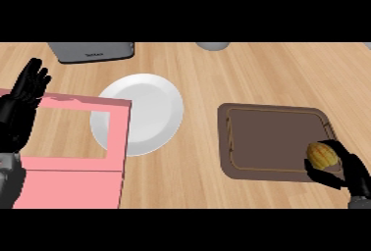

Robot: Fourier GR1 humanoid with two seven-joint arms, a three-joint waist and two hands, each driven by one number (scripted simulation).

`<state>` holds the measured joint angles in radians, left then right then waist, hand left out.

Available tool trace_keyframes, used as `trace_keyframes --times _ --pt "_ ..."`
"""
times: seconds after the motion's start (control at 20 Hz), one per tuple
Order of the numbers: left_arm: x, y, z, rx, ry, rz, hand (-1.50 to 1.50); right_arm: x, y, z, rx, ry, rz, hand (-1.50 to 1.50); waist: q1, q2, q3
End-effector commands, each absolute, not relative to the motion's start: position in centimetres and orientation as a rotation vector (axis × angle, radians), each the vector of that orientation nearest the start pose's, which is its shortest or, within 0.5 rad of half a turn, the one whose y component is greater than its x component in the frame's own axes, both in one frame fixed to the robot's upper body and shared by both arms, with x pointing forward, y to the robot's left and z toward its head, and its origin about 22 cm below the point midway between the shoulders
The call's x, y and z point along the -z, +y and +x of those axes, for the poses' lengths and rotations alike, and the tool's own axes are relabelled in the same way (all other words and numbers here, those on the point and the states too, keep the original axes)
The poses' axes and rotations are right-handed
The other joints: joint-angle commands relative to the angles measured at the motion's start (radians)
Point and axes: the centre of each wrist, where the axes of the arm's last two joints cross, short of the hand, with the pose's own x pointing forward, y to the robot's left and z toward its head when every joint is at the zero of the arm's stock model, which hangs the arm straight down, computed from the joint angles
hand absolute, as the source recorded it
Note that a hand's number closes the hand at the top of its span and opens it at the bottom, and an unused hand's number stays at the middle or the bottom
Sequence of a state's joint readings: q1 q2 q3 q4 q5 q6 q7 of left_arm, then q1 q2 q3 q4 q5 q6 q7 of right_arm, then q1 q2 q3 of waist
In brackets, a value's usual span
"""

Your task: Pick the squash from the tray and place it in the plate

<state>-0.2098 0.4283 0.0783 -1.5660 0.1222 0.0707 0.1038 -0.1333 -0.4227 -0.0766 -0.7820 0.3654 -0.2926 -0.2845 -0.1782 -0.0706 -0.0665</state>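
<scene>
A yellow-orange squash [323, 154] lies at the right edge of the dark brown tray [268, 142]. My right hand [346, 172] is curled round it from below and from the right, thumb on its lower left side. The white plate [148, 110] lies left of the tray, partly covered by a pink box. At the left edge my left hand [22, 100] rests open, fingers pointing up.
A pink open box [72, 162] covers the lower left and overlaps the plate's left side. A grey appliance [92, 51] stands at the back left, and a grey round object [213, 45] at the back middle. Bare wooden counter [196, 166] separates plate and tray.
</scene>
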Motion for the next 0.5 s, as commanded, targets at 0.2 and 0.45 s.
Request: trace_keyframes --times 0.2,0.45 --pt "-9.2 32.5 28.4 0.139 -1.669 0.309 0.00 11.2 -33.5 22.0 -0.236 -1.119 -1.014 1.50 0.015 0.015 0.034" --pt "-9.4 31.9 28.5 0.162 -1.678 0.287 0.00 10.0 -28.3 23.7 -0.145 -1.239 -1.038 1.50 0.057 0.020 0.038"
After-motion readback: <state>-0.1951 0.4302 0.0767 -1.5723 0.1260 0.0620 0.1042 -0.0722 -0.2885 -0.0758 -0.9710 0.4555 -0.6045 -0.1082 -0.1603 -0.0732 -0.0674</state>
